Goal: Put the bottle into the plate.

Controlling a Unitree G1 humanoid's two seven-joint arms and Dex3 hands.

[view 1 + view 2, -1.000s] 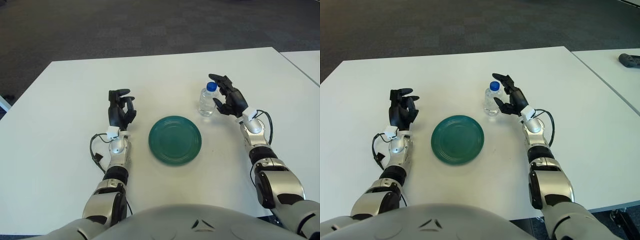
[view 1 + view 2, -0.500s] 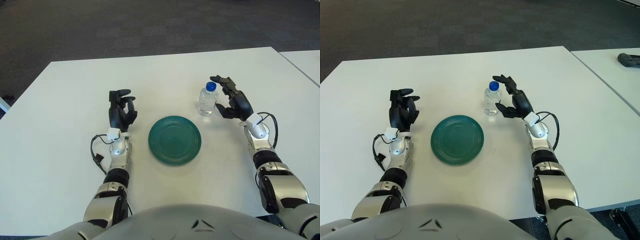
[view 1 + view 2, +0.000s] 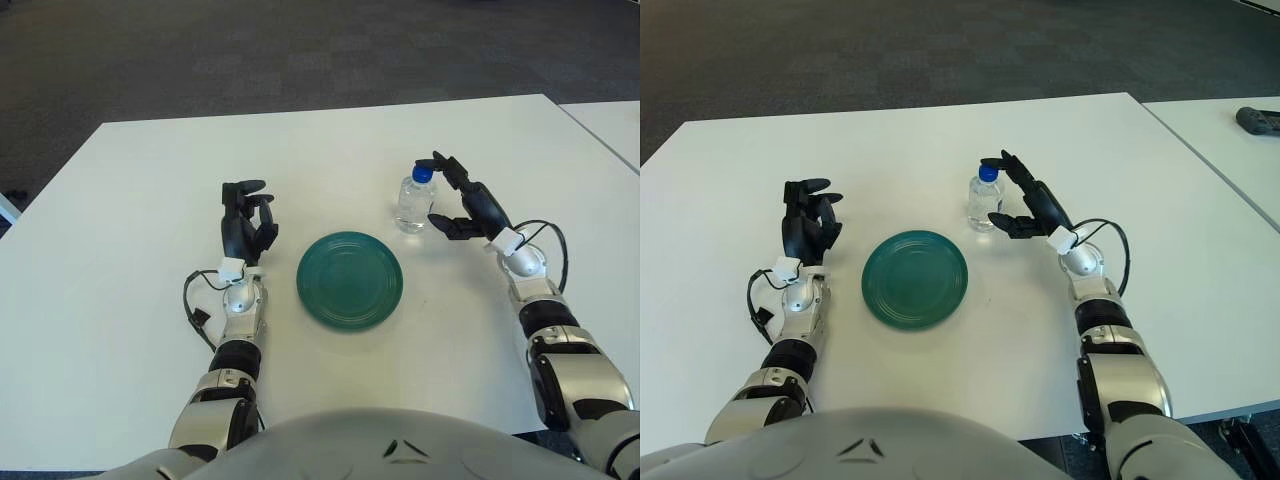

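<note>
Though it reached closer a second ago, the right hand (image 3: 462,205) now seems spread beside the water bottle (image 3: 413,201), ungrasped.

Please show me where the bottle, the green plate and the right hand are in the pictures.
bottle (image 3: 411,206): left eye view, on its clear body below the blue cap.
green plate (image 3: 350,280): left eye view, on its flat centre.
right hand (image 3: 472,207): left eye view, on the black palm beside the bottle.
</note>
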